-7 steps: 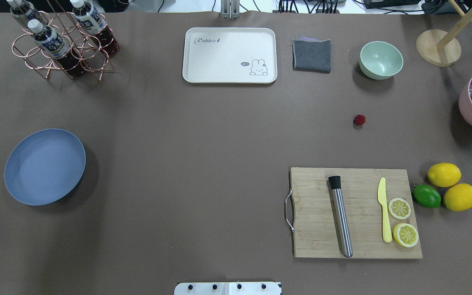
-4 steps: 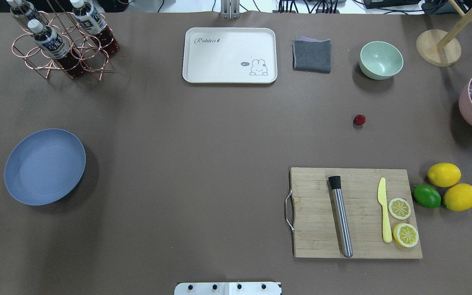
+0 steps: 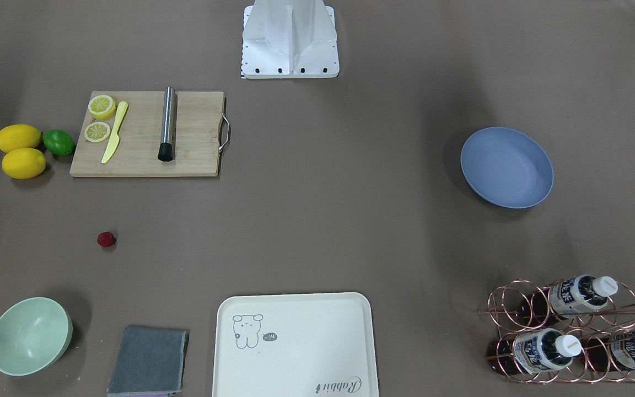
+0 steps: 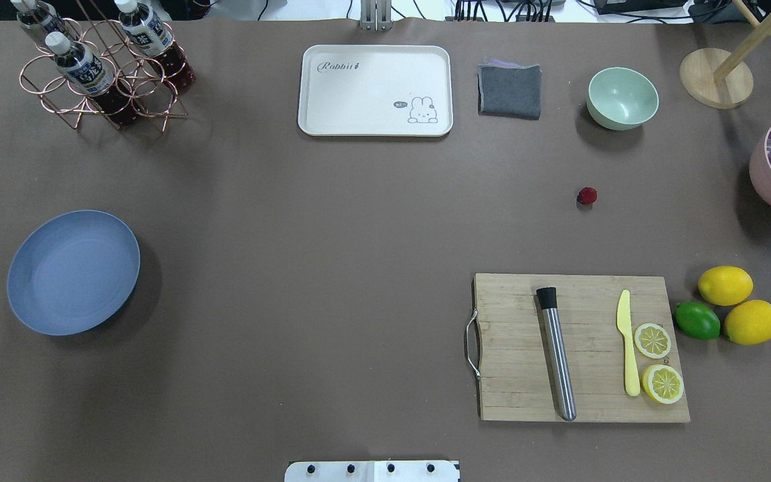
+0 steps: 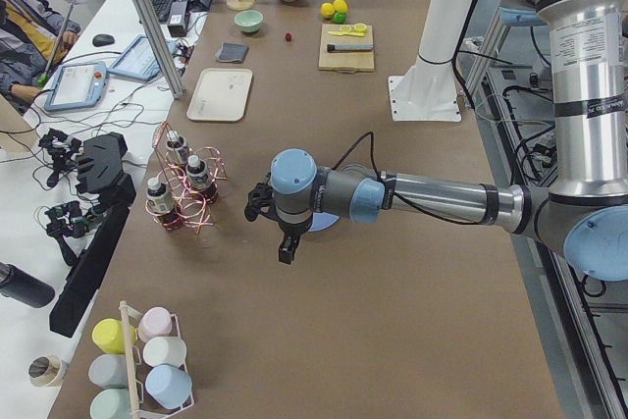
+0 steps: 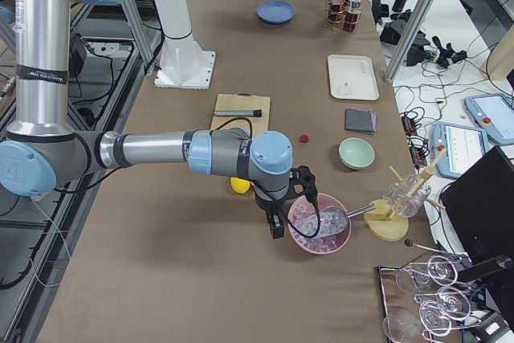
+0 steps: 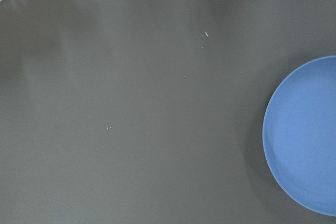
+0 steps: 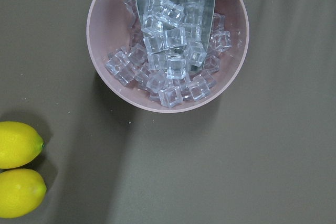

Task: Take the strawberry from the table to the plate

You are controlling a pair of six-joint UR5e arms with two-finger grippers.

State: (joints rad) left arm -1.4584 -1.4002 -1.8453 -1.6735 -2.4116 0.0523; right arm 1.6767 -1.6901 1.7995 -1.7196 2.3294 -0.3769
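A small dark red strawberry (image 4: 586,195) lies on the right of the brown counter (image 4: 332,268), between mint bowl (image 4: 622,98) and cutting board (image 4: 579,348). The blue-grey plate (image 4: 73,271) sits far left. The left gripper (image 5: 284,252) hovers beside the plate, the right gripper (image 6: 277,229) beside an ice bowl (image 6: 320,225); both are open.

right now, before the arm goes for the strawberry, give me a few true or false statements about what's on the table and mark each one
1. The strawberry lies on the bare table, between the mint-green bowl and the cutting board. True.
2. The plate already holds fruit. False: it is empty.
3. The lime sits on the cutting board. False: it lies on the table beside the board, next to two lemons.
4. The pink bowl holds ice cubes. True.
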